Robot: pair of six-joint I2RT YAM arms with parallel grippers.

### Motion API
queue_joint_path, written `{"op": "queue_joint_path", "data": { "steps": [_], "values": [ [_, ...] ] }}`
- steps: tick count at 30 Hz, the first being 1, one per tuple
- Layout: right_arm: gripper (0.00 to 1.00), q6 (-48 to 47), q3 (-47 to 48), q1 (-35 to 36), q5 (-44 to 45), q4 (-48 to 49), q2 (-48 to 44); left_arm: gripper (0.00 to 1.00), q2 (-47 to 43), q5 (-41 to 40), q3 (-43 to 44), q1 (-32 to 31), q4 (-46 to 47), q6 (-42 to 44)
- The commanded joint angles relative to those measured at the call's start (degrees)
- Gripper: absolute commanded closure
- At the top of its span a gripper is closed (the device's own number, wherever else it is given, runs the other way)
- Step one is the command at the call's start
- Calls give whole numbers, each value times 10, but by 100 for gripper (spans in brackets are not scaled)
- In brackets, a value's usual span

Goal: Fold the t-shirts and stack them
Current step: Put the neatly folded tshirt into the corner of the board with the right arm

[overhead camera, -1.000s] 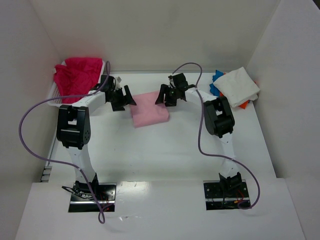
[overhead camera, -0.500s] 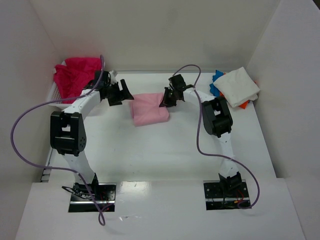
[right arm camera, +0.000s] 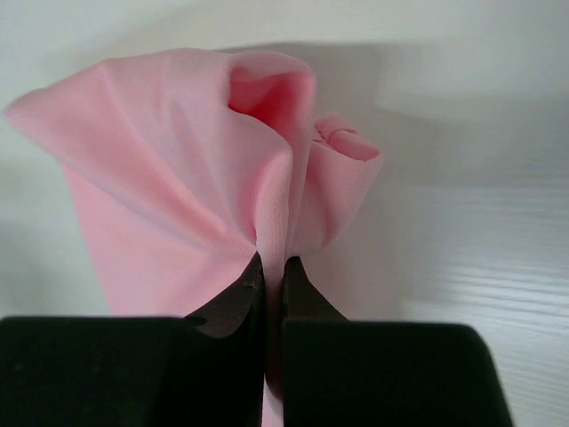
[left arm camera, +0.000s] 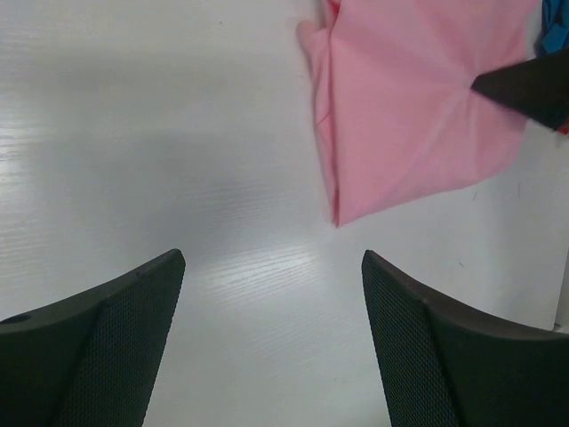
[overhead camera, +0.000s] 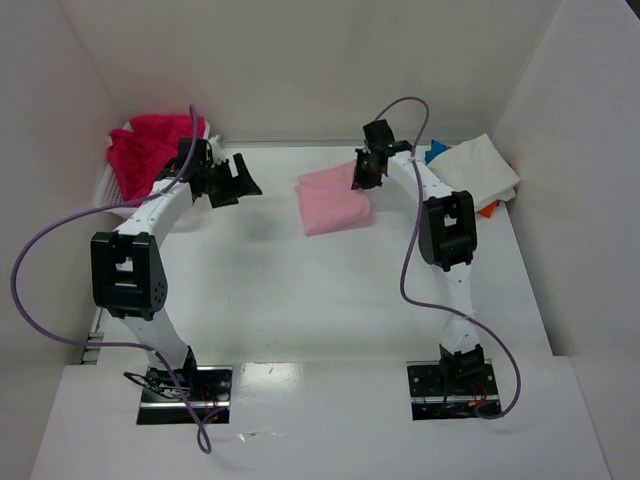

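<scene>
The folded light pink t-shirt [overhead camera: 334,198] lies at the back middle of the table, and my right gripper [overhead camera: 362,176] is shut on its right edge. Up close in the right wrist view the pink cloth [right arm camera: 187,169] bunches up where the right gripper [right arm camera: 273,267] pinches it. My left gripper [overhead camera: 237,181] stands open over bare table to the left of the shirt, holding nothing. In the left wrist view the left gripper [left arm camera: 271,267] has the pink shirt [left arm camera: 409,107] ahead of it to the right. A magenta-red t-shirt [overhead camera: 150,148] fills the basket at the back left. A folded white t-shirt [overhead camera: 478,172] tops blue and orange ones at the back right.
The white lattice basket [overhead camera: 108,185] sits against the left wall. White walls close in the table on the left, back and right. Purple cables loop from both arms over the table.
My right gripper closed on the pink shirt's right edge and has dragged it to the right and back. The left arm rose a little, gripper still open.
</scene>
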Motion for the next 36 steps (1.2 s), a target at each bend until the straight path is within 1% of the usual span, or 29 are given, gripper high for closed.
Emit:
{"op": "queue_joint_path", "data": {
  "steps": [1, 5, 10, 12, 22, 31, 36],
  "values": [
    [100, -50, 64, -18, 42, -39, -51, 11, -28, 16, -11, 1, 0, 17],
    [100, -72, 84, -54, 55, -40, -52, 11, -29, 16, -13, 1, -5, 17],
    [100, -97, 113, -123, 34, -58, -66, 11, -34, 16, -17, 7, -10, 17],
    [100, -107, 125, -139, 26, -64, -73, 11, -34, 16, -17, 7, -10, 17],
    [100, -140, 246, -234, 37, -112, -73, 11, -34, 11, -17, 7, -26, 23],
    [100, -150, 258, -294, 72, -116, -94, 11, -23, 16, -27, 7, -26, 17],
    [100, -156, 252, -307, 89, -111, -99, 11, -18, 16, -28, 7, -26, 17]
  ]
}}
